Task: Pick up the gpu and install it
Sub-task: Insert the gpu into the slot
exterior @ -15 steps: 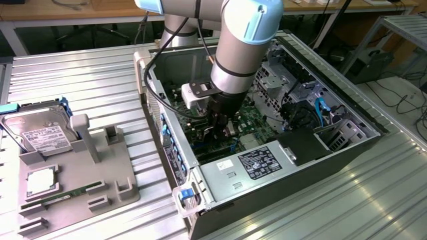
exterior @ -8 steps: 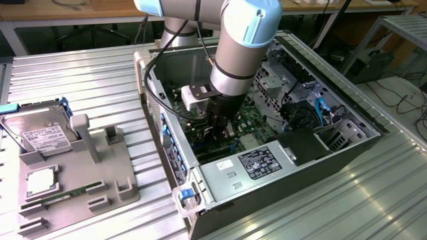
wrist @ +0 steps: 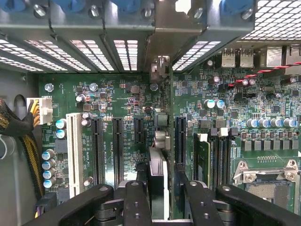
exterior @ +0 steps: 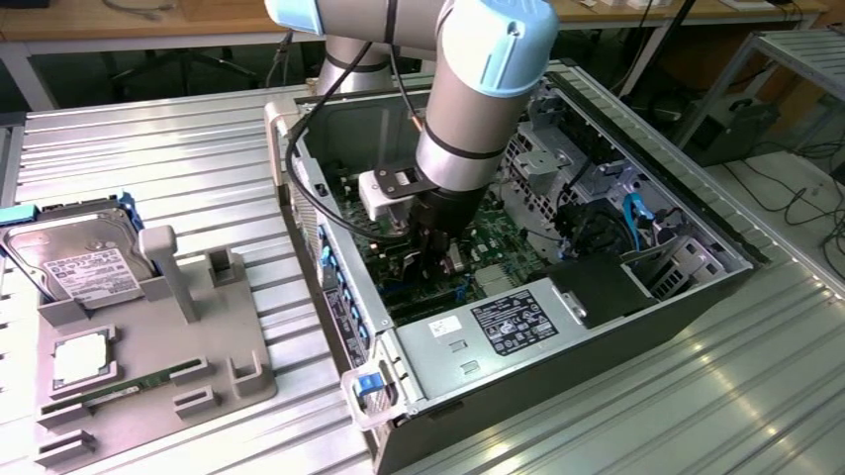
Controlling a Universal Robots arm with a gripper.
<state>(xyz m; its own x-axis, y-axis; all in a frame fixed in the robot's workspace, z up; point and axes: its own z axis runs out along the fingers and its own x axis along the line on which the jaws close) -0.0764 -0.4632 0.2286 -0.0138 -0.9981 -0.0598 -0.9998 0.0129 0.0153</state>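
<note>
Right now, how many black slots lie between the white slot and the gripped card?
3: one long slot beside the white slot, another next, then a short slot. One may hide under the card.

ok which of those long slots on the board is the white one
The white slot beside the blue-topped capacitors, at the end of the row farthest from the gpu. The other long slots are black.

Gpu upright in claw inside computer case, over motherboard.
</note>
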